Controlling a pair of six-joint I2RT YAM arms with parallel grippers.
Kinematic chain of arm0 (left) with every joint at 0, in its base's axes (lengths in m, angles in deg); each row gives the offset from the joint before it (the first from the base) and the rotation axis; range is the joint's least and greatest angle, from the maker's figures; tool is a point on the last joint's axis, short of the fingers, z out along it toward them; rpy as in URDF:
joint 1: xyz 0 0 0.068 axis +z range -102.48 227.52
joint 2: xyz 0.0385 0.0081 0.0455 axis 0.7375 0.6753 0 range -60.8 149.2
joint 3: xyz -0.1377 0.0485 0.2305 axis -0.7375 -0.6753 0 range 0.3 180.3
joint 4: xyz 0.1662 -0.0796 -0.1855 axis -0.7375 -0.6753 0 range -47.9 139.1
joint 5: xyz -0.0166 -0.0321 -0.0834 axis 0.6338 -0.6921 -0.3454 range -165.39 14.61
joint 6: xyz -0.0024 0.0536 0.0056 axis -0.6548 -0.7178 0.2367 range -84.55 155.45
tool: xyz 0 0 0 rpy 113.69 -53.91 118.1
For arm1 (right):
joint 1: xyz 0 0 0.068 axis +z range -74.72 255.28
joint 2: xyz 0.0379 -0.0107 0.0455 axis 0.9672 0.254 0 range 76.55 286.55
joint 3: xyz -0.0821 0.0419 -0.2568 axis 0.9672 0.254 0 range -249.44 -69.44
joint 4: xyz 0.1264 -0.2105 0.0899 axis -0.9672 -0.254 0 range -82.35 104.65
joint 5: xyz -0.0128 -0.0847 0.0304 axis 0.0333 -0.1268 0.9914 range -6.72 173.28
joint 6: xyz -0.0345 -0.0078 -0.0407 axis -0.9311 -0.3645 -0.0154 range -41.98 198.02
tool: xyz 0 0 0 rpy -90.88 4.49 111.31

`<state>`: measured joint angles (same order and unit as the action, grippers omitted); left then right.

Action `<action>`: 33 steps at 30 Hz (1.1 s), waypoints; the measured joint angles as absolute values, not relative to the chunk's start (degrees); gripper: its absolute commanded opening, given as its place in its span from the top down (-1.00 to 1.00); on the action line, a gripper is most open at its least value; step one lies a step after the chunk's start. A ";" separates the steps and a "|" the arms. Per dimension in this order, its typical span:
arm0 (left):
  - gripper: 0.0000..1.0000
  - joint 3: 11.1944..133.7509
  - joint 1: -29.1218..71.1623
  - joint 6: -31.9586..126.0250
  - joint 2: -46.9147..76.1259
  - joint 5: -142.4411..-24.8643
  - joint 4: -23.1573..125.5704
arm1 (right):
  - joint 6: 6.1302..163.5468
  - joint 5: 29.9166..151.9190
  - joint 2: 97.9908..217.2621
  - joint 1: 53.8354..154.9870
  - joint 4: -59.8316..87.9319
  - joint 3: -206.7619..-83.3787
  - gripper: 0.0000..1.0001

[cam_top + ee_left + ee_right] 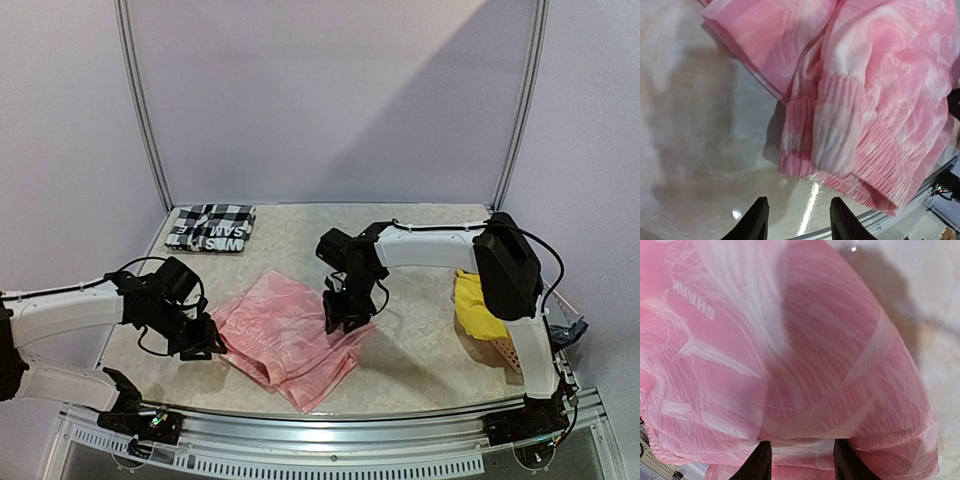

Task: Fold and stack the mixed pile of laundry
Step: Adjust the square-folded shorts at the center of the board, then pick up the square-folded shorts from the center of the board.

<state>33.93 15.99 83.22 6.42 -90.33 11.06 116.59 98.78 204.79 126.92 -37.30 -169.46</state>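
Left fingers point(757, 222) are apart with nothing between them, only bare table point(420, 335) showing in the gap. The left gripper point(798, 201) sits low just off the ribbed hem edge of the pink garment point(865, 100), not touching it. Right fingers point(847, 462) are also apart at a similar gap. Pink fabric fills the space between and ahead of them, so the right gripper point(802, 442) is down on the cloth. No pinch is visible, and whether the tips are actually pressing the cloth can't be told. In the top view the pink garment point(285, 340) lies crumpled, partly doubled over, at table centre-front. The left gripper point(205, 345) is at its left edge and the right gripper point(345, 318) on its right edge. The checked shirt point(212, 228) is folded flat at the far-left corner, well apart from the rest. The yellow garment point(475, 305) is bunched at the right side, partly behind the right arm, with the salmon basket point(508, 352) touching its near edge. A bit of blue-grey cloth point(568, 330) pokes out at the right rim.
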 measured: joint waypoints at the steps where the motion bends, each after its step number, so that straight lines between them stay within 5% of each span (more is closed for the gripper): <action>1: 0.15 32.64 15.36 85.34 4.32 -90.64 11.54 | 115.56 98.08 205.71 126.51 -38.72 -171.32 0.12; 13: -0.14 43.09 15.14 80.64 -7.87 -85.09 2.56 | 105.05 95.68 210.23 125.85 -47.13 -185.94 -0.02; 33: -0.39 76.68 22.90 44.88 41.00 -88.74 -2.62 | 117.05 88.97 176.88 125.89 -41.23 -163.91 -0.67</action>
<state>76.68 22.90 44.88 41.00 -88.74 -2.62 117.05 88.97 176.88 125.89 -41.23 -163.91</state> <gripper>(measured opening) 0.695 0.773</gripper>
